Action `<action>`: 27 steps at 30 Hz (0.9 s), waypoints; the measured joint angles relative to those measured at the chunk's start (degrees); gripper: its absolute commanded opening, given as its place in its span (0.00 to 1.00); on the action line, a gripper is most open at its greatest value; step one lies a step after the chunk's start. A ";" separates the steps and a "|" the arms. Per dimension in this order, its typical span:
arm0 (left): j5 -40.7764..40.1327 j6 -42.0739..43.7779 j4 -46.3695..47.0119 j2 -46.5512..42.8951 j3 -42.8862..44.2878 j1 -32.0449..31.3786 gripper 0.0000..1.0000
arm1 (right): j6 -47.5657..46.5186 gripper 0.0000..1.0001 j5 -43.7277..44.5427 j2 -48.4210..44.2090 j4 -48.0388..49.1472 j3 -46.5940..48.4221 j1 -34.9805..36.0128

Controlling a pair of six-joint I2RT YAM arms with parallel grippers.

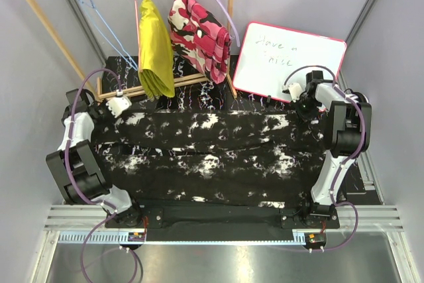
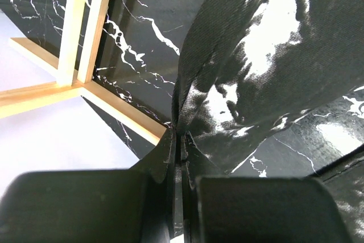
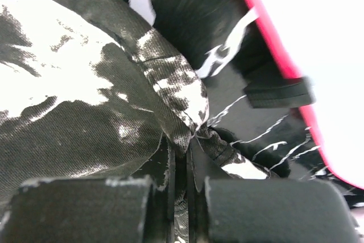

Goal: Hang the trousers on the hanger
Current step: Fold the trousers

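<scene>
The black trousers (image 1: 212,154) with white blotches lie spread flat across the table, stretched between both arms. My left gripper (image 1: 119,105) is shut on their far left corner; in the left wrist view the fabric (image 2: 256,55) runs up from the closed jaws (image 2: 181,138). My right gripper (image 1: 301,101) is shut on their far right corner; in the right wrist view the cloth (image 3: 85,95) is pinched at the jaws (image 3: 190,138). The light-blue wire hanger (image 1: 99,21) hangs from the wooden rack at the back left, away from both grippers.
A wooden rack (image 1: 40,11) stands at the back, its base rail (image 2: 79,32) close to my left gripper. On it hang a yellow garment (image 1: 154,48) on a pink hanger and a pink camouflage garment (image 1: 199,34) on a lilac hanger. A whiteboard (image 1: 288,61) leans at the back right.
</scene>
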 measured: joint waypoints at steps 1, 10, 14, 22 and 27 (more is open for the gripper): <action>0.13 -0.44 0.63 -0.28 -0.52 0.13 0.00 | 0.15 0.00 0.02 -0.24 0.92 -0.15 0.00; 1.25 -5.18 5.53 0.15 -1.53 0.68 0.00 | 2.43 0.00 1.99 -3.45 7.63 -1.07 0.39; 1.42 -6.86 8.35 1.75 -1.53 0.68 0.00 | 3.48 0.00 2.82 -3.61 10.21 -1.07 0.94; 3.13 -6.71 11.47 1.90 -3.34 1.66 0.00 | 2.40 0.00 2.62 -13.49 14.21 -10.32 1.01; 4.57 -5.53 10.27 0.11 -6.19 4.63 0.00 | 0.33 0.00 1.05 -23.30 13.90 -17.16 0.98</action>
